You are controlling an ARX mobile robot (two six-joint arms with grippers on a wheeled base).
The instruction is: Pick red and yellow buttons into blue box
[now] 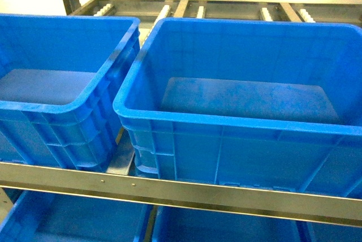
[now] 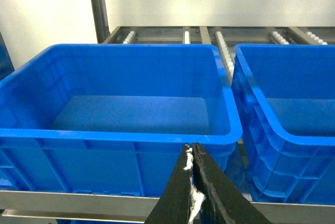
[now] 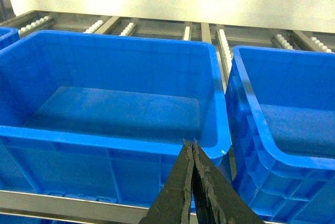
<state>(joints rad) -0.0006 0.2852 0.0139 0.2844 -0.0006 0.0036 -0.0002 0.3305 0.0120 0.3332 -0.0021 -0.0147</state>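
Black fingertips of the left gripper rise from the bottom edge of the left wrist view, pressed together with nothing between them but a scrap of white padding. At the bottom of the right wrist view the right gripper looks the same: tips closed on each other, holding nothing.

Two blue boxes fill the upper shelf in the head view, a left blue box at the left of the frame and a larger-looking centre blue box from centre to right. Three more blue bins show along the bottom edge, under the metal shelf rail. Neither gripper appears in the head view. Each wrist view shows two boxes side by side, plus the white rollers of the rack behind, clearer than from the head.

No red or yellow button shows in any view; the visible box floors are bare.
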